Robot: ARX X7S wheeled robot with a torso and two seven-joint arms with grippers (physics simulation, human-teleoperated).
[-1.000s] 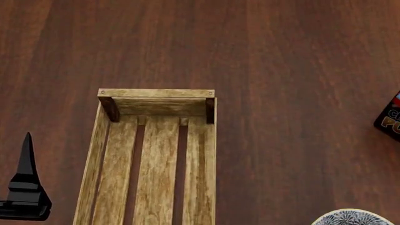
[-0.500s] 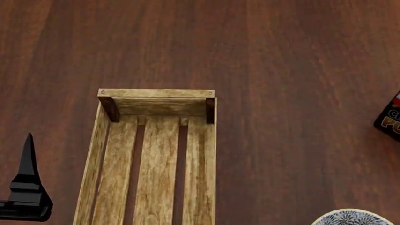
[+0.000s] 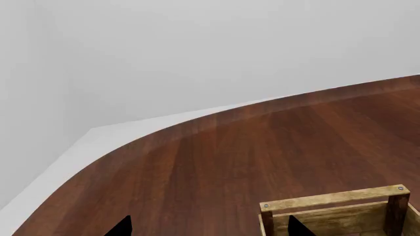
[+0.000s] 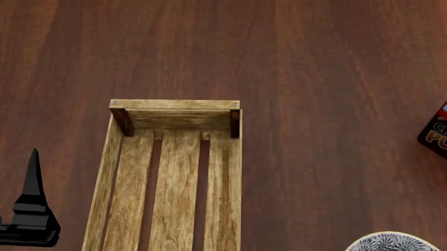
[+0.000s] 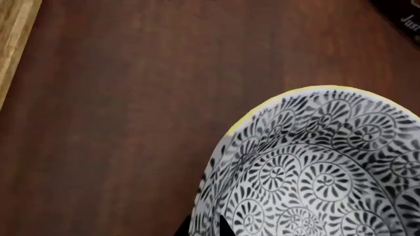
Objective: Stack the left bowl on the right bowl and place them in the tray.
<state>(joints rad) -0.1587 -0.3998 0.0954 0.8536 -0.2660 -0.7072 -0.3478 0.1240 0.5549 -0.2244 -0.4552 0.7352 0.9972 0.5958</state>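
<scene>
- Change over the last second: very slight. In the head view my left gripper [image 4: 31, 209] drifts a touch lower and toward the tray [image 4: 112, 157]; the patterned bowl [image 4: 391, 243] at the near right edge shows marginally more of its rim. I read this as slow positioning, not a task step.
- Tray: the light wooden crate lies on the dark wood table [image 4: 314, 78], its far end wall and two dark corner posts in view, slatted bottom holding nothing in the part I can see. The left wrist view catches that same end wall [image 3: 331, 199].
- Bowl: white with black swirl print and a yellow rim edge [image 5: 315, 167], resting on the table well right of the tray. Only one bowl is in view; where the other sits I cannot tell.
- Left gripper state: one dark finger stands upright beside the tray's left side; the wrist view shows two fingertips [image 3: 121, 227] set apart, holding nothing, so I judge it spread.
- Right gripper: two dark fingertips show close together at the bowl's wall, but I cannot tell its state.
- Printed box [image 4: 434, 130]: at the right edge, not involved.
- Judgement: stacking is not yet done.
</scene>
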